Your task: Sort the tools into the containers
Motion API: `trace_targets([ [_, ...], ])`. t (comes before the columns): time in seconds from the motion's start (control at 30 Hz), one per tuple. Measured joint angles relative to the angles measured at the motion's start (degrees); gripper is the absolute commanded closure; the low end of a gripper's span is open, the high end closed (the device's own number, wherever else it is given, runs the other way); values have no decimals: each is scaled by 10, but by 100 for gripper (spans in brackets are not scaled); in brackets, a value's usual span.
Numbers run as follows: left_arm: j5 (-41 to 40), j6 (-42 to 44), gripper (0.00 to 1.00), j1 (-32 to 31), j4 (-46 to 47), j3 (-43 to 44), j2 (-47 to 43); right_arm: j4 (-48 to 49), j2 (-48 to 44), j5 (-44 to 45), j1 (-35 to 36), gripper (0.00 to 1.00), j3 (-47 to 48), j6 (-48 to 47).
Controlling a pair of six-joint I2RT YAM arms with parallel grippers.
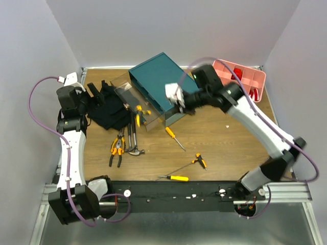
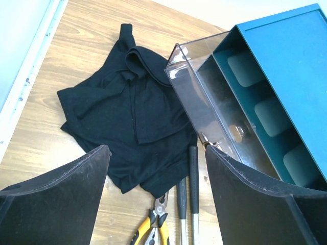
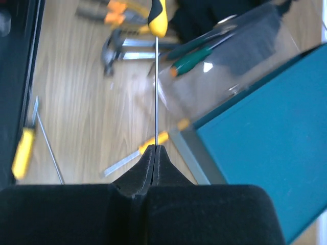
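The teal drawer box (image 1: 158,81) stands at the back centre with a clear drawer (image 1: 127,97) pulled out to the left. My right gripper (image 1: 179,101) is shut on the thin shaft of a yellow-handled screwdriver (image 3: 157,18), held level beside the drawer (image 3: 230,61). A green-handled screwdriver (image 3: 191,60) lies in that drawer. My left gripper (image 2: 156,196) is open and empty above the black cloth (image 2: 127,112). Pliers (image 1: 117,147) and two hammers (image 1: 134,143) lie in front of the cloth. Three screwdrivers lie on the table (image 1: 173,137), (image 1: 174,177), (image 1: 200,161).
A pink compartment tray (image 1: 255,76) with red items sits at the back right. The black cloth (image 1: 108,107) lies left of the clear drawer. The pliers (image 2: 153,229) and hammer handles (image 2: 193,173) lie between my left fingers in the wrist view.
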Motion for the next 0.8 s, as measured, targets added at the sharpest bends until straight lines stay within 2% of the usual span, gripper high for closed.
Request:
trace_targets([
  [0.23, 0, -4, 15, 1, 0, 0, -14, 67, 218, 9, 2, 99, 244, 355],
  [0.4, 0, -7, 15, 7, -2, -3, -37, 106, 291, 9, 2, 99, 280, 529],
  [0.6, 2, -20, 15, 34, -2, -26, -49, 143, 359, 5, 4, 99, 318, 665],
  [0.8, 7, -32, 16, 55, -4, -39, -54, 168, 432, 11, 4, 99, 356, 731],
])
